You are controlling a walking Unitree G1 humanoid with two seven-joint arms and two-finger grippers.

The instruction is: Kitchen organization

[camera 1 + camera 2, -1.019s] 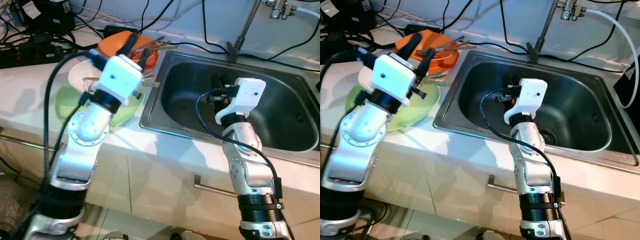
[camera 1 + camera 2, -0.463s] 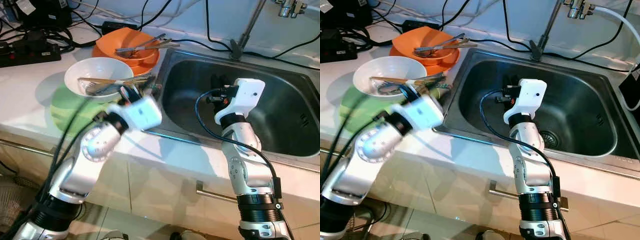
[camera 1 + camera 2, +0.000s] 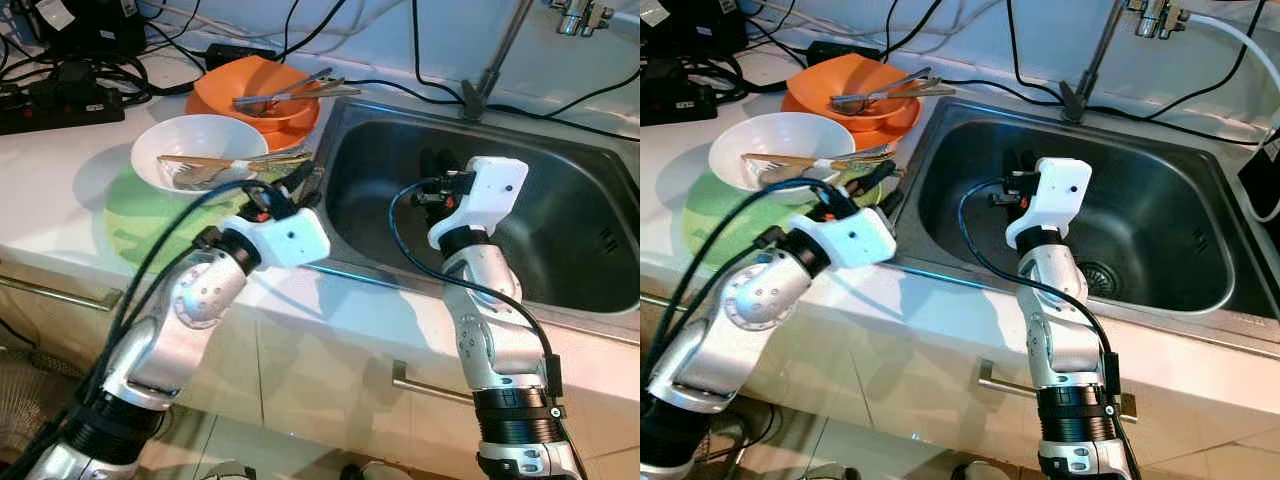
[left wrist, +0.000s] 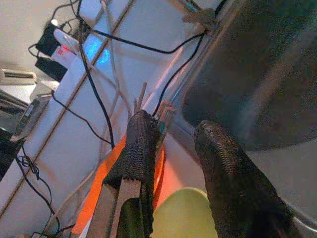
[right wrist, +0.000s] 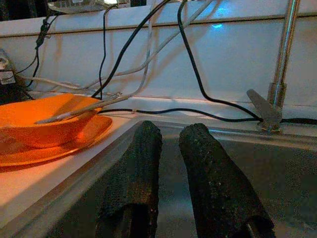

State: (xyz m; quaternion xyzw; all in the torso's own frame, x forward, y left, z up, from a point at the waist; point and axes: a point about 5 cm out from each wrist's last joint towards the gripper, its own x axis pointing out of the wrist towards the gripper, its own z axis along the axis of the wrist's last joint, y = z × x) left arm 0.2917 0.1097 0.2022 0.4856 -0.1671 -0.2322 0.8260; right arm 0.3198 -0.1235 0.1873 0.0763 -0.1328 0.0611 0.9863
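Note:
My left gripper hovers low over the counter edge, between the white bowl and the sink's left rim. Its fingers stand apart with nothing between them. The white bowl holds chopsticks and cutlery and rests on a green plate. Behind it, an orange bowl with more cutlery sits on an orange plate. My right gripper hovers above the steel sink, fingers close together and empty.
A faucet pipe rises behind the sink. A black power strip and several cables lie at the counter's back left. Cabinet fronts with metal handles are below the counter.
My left arm has swung down from above the orange bowl to the counter edge beside the sink, uncovering the white bowl. The right arm has stayed above the sink.

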